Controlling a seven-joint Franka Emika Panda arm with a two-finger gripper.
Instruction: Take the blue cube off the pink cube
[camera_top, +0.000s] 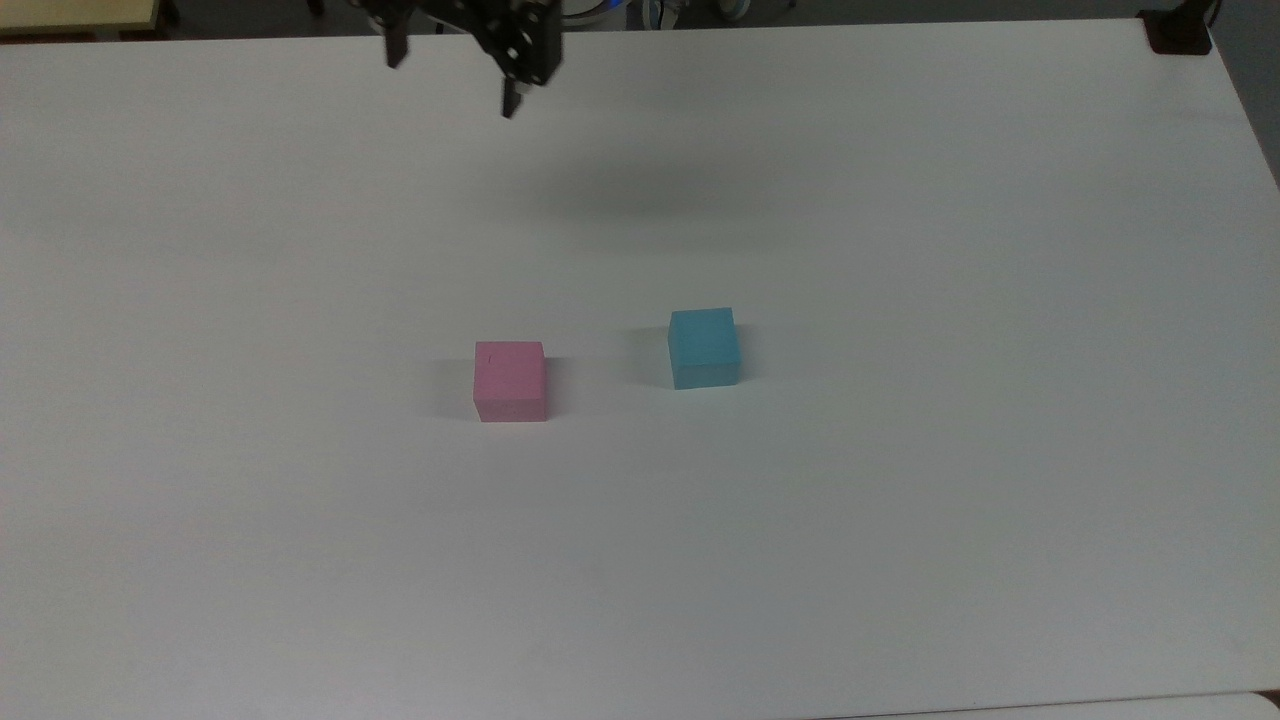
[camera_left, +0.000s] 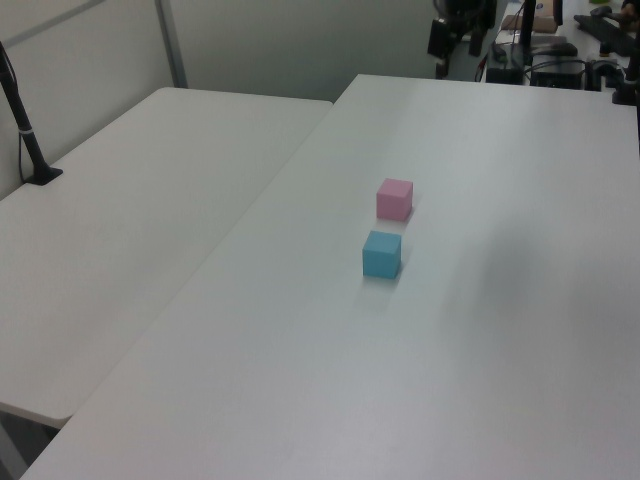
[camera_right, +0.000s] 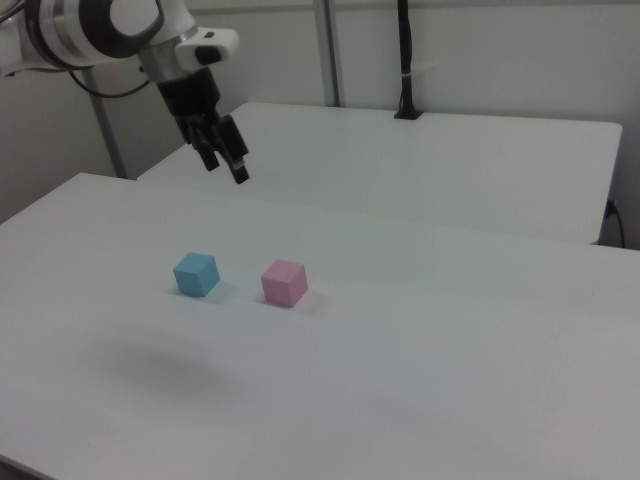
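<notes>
On table, blue cube sits flat, apart from pink cube at top view's left, not stacked. Claw hangs high near far edge, fingers spread, empty. Unstacking looks done; best practice: keep claw high, clear of both cubes.

Open gap between blue cube and pink cube.

The blue cube is plain light blue. The pink cube is soft pink with 1 tiny dark mark on top. The bench is white. The gripper is black.
</notes>
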